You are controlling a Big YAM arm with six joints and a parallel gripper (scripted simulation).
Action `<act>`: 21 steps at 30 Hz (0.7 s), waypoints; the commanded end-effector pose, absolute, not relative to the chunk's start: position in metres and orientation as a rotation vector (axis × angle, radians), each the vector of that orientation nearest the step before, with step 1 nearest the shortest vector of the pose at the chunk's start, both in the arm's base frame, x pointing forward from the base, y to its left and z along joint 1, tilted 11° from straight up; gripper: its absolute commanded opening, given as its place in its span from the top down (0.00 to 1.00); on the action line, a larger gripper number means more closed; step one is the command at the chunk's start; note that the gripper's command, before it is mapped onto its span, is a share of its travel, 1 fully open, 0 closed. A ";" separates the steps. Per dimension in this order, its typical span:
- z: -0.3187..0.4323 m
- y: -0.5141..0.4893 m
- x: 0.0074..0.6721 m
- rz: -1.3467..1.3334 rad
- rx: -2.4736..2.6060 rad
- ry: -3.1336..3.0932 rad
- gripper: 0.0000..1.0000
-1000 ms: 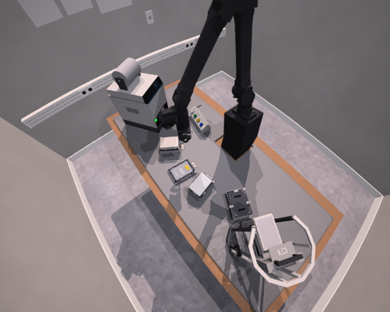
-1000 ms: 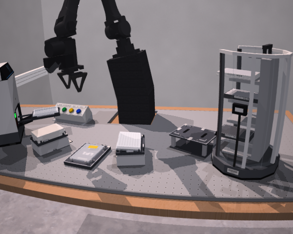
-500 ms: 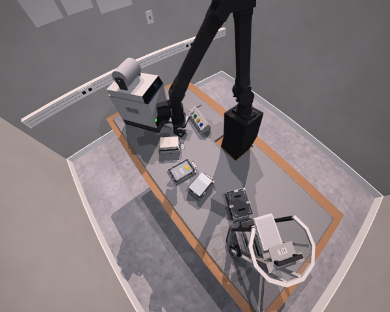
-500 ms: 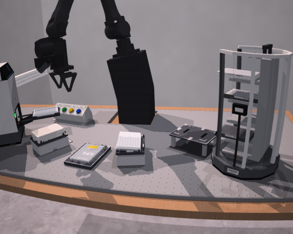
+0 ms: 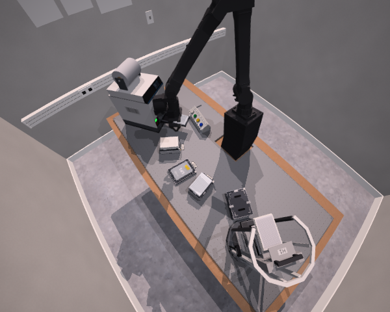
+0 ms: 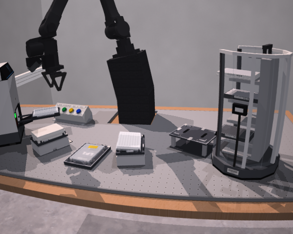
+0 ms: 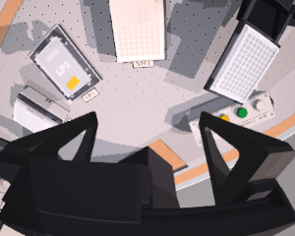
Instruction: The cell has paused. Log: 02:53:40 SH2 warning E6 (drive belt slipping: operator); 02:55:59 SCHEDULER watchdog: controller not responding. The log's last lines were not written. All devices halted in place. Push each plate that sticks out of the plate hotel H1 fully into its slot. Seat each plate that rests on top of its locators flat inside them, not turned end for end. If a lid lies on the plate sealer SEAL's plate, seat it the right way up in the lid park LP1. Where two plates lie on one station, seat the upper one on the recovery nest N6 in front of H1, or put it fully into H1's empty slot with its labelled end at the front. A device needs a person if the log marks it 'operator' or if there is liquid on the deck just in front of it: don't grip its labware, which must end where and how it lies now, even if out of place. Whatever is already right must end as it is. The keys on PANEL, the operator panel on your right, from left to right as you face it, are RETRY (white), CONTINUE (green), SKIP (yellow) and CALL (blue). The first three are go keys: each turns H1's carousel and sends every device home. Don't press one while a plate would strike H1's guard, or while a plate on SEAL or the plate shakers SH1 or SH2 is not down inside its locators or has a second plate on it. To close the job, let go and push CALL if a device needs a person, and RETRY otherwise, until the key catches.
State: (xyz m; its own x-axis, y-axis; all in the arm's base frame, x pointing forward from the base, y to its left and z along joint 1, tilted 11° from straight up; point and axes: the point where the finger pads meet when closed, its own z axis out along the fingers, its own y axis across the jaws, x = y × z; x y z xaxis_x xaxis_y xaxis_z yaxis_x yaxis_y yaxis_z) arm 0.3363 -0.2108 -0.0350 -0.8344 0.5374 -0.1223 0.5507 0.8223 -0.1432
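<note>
The end effector [image 6: 54,80] hung high in the air with its 2 fingers spread wide and nothing between them. It was above the plate [image 6: 45,110] that lay on the dark tray sticking out of the sealer [image 6: 1,106], with plenty of air between them. In the wrist view that white plate [image 7: 245,62] showed its many small wells, and the key panel [image 7: 242,114] lay just beside it. The panel [image 6: 74,113] showed a green, a yellow and a blue key in the outside view.

On the surface [image 6: 166,176] in front of the sealer stood a shaker [image 6: 50,146] with a smooth, cream plate [image 6: 47,131] on top of it. Next to it lay the lid park [image 6: 87,156], a flat dark frame holding a clear lid with a yellow mark. After that came a 2nd shaker [image 6: 130,159] carrying a white plate [image 6: 129,140] with wells. That plate sat a bit to 1 side of its dark top.

Farther along stood the dark nest [image 6: 193,134] with 2 slots in its top. Just beside it rose the tall plate hotel [image 6: 245,173] with plates on its shelves. I could not tell if any plate stuck out.
</note>
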 end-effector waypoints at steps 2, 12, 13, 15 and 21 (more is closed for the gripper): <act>-0.031 -0.231 0.343 -0.255 1.064 2.844 0.00; -0.023 -0.263 0.332 -0.247 1.237 2.756 0.00; -0.023 -0.266 0.330 -0.247 1.227 2.764 0.00; -0.023 -0.266 0.330 -0.247 1.227 2.764 0.00; -0.021 -0.285 0.322 -0.248 1.228 2.767 0.00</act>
State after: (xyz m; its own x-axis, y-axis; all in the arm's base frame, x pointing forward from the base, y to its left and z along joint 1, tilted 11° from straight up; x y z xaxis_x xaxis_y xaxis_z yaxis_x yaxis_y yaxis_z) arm 0.3157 -0.2649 -0.0261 -0.6653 0.7313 -0.1504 0.7463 0.6569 -0.1075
